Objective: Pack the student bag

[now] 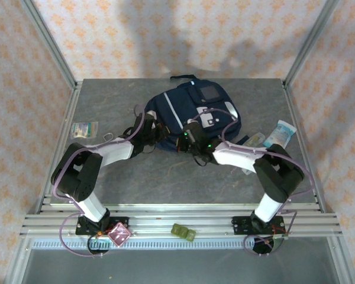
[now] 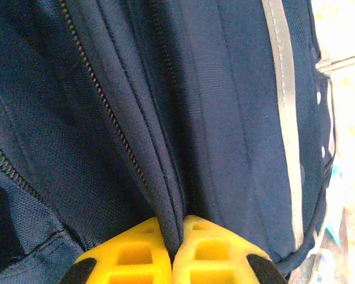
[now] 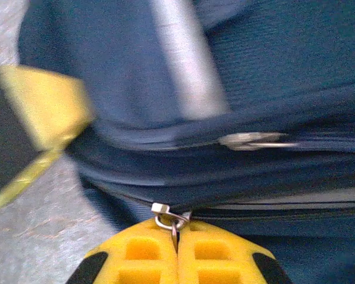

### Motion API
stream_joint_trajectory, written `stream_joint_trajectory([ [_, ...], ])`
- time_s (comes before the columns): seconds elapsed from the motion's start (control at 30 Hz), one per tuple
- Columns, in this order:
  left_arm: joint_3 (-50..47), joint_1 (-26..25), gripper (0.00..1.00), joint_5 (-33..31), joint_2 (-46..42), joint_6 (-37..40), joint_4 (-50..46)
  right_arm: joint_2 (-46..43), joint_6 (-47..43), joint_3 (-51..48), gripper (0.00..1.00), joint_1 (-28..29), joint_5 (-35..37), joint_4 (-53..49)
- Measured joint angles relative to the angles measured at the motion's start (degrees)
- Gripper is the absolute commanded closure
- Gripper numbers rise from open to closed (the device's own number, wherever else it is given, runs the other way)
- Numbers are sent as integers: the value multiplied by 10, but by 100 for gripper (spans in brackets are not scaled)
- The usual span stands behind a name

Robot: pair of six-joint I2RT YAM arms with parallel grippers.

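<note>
The student bag (image 1: 196,105), a navy-blue backpack with a pale stripe and a grey square patch, lies at the back middle of the table. Both grippers are at its near edge. My left gripper (image 2: 176,232) is shut on a raised fold of the bag's fabric beside a zipper line (image 2: 100,94). My right gripper (image 3: 177,229) is shut on a metal zipper pull (image 3: 170,216) at the bag's lower seam. A second metal slider (image 3: 248,141) sits higher on the bag. In the top view the left gripper (image 1: 161,134) and right gripper (image 1: 187,138) sit close together.
A small green-white packet (image 1: 84,128) lies left of the bag. A white-and-blue packet (image 1: 280,132) and other flat items (image 1: 254,141) lie to its right. A green object (image 1: 183,232) and a pink one (image 1: 119,235) rest on the front rail. Metal frame posts stand at the table corners.
</note>
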Motion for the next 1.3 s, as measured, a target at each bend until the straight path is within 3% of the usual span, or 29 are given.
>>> stream_joint_trajectory([
  [0.17, -2, 33, 100, 8, -10, 16, -2, -15, 8, -22, 100, -105, -12, -45],
  [0.27, -2, 31, 100, 23, -10, 23, -2, -18, 9, -21, 100, -121, -26, -49],
  [0.47, 17, 34, 100, 22, -10, 47, -25, -39, 4, -20, 100, -116, -34, -55],
  [0.67, 72, 67, 100, -2, 12, 89, -85, -57, 2, -20, 100, -51, -40, -54],
  [0.7, 79, 71, 100, -6, 16, 94, -92, -57, 2, -20, 97, -42, -45, -53],
  [0.73, 87, 74, 99, -12, 19, 100, -100, -59, 3, -20, 83, -32, -53, -53],
  [0.77, 92, 75, 87, -17, 20, 106, -106, -63, 7, -21, 66, -26, -62, -53],
  [0.8, 95, 75, 77, -26, 20, 109, -109, -71, 10, -22, 57, -23, -66, -55],
  [0.83, 96, 76, 68, -39, 20, 112, -110, -85, 12, -24, 52, -21, -70, -60],
  [0.9, 96, 84, 58, -59, 19, 114, -109, -116, 19, -23, 51, -25, -74, -58],
  [1.03, 57, 95, 50, -78, -13, 103, -94, -132, 45, 3, 51, -60, -94, -51],
  [1.3, -7, 51, 47, -77, -58, 82, -69, -16, 99, 55, 51, -87, -117, -33],
])
